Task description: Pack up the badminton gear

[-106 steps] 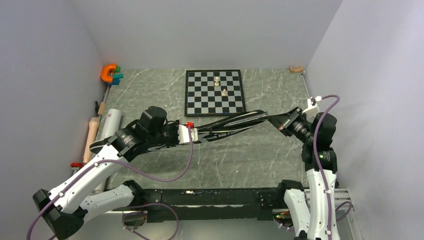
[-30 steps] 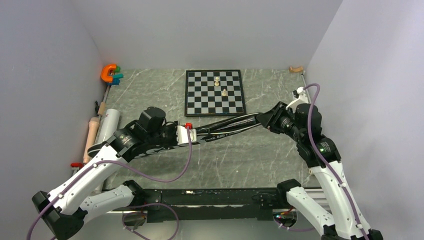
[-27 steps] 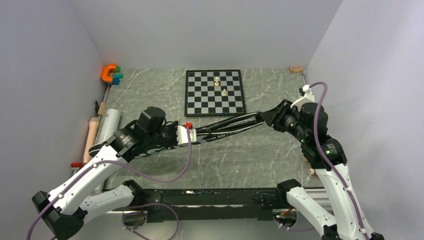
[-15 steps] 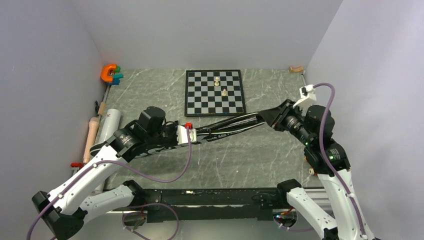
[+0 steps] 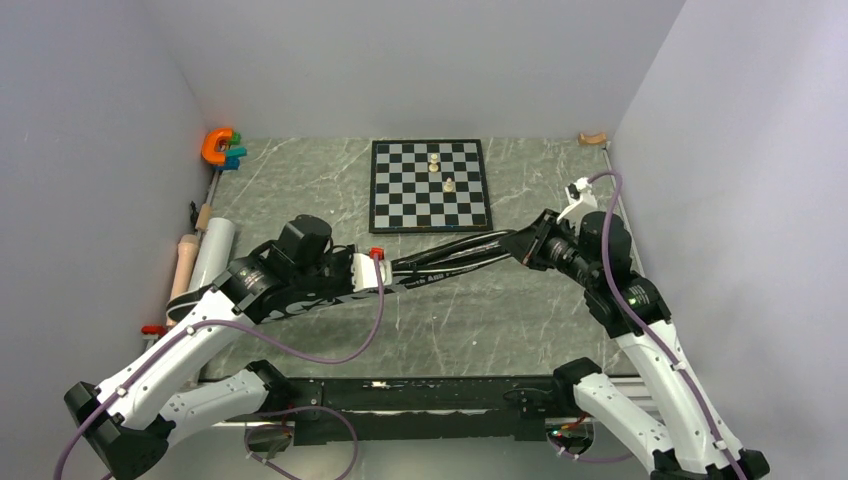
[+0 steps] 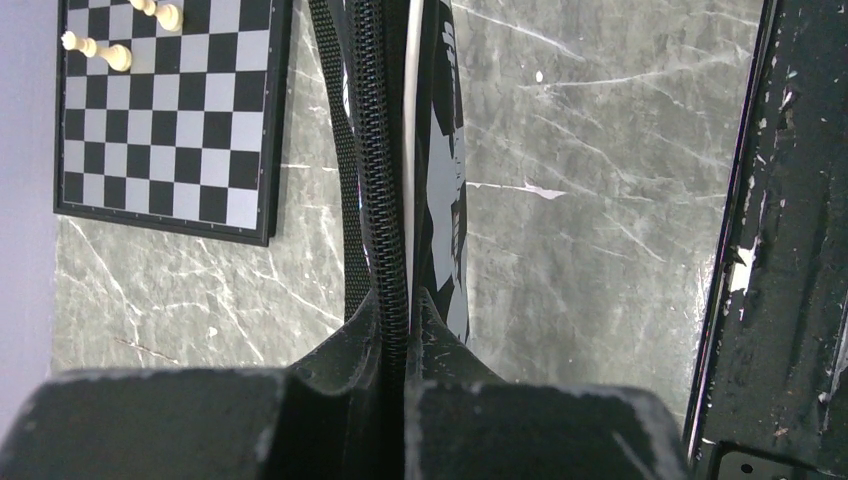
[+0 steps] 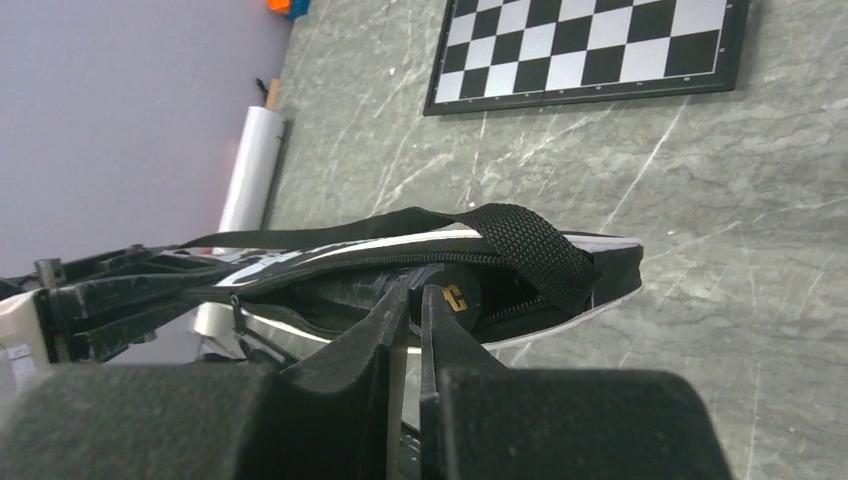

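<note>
Stretching across the middle of the table, the black racket bag is held near its middle and at its right end, running from near left to far right just in front of the chessboard. The left gripper is clamped on the bag's nearer part, its fingers pressed together on either side of the zipper, so that the bag is seen edge-on in the left wrist view, with white lettering on the side facing right. The right gripper is closed on the bag's far, rounded end, with only a thin slit left between the fingers, which are set on the lower lip of the opening. At that end the zipper is parted and a dark interior is shown. A black webbing strap is looped over the top edge of the bag, and a small gold mark is seen just beside the fingertips. Whether the bag's underside touches the table cannot be told.

Two pale chess pieces are stood on the chessboard. The long white tube is laid along the left edge of the table, partly beneath the bag's left end, with a beige wooden rod just beside it, against the wall. An orange C-shaped piece is placed in the far left corner.
</note>
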Controlling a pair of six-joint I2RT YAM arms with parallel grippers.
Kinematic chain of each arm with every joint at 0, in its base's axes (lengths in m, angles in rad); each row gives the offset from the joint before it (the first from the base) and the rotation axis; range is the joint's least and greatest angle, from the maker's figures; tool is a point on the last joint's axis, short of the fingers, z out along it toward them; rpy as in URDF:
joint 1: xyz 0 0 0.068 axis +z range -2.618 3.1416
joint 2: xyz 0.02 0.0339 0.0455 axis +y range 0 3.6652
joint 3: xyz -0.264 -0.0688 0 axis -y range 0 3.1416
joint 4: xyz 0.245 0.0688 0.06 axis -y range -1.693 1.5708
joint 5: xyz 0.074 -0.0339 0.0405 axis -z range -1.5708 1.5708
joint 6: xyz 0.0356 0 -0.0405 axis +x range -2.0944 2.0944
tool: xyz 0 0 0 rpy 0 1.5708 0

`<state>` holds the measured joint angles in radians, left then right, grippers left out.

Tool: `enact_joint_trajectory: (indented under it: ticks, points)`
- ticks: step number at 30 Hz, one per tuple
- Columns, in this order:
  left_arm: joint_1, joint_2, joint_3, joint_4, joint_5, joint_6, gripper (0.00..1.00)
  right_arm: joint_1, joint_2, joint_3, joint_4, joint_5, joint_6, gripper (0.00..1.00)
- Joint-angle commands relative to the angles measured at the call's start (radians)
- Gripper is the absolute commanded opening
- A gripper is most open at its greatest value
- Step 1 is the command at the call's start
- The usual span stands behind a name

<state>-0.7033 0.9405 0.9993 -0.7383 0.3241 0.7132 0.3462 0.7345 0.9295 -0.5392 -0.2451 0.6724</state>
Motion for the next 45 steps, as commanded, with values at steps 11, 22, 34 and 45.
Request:
enact_joint_trajectory:
  ticks: [11, 22, 34, 45]
  points:
    - [-0.005, -0.003, 0.084, 0.153, 0.057, 0.002, 0.0, 0.09, 0.016, 0.062, -0.246, 0.227, -0.17, 0.12]
    - [-0.006, -0.006, 0.084, 0.132, 0.075, 0.013, 0.0, 0.091, 0.079, 0.302, -0.215, 0.144, -0.158, 0.35]
    - [-0.024, -0.002, 0.091, 0.052, 0.107, 0.109, 0.0, 0.156, 0.236, 0.34, -0.141, -0.135, -0.186, 0.33]
    - [-0.053, 0.014, 0.099, 0.025, 0.099, 0.16, 0.0, 0.412, 0.337, 0.282, -0.086, -0.166, -0.153, 0.3]
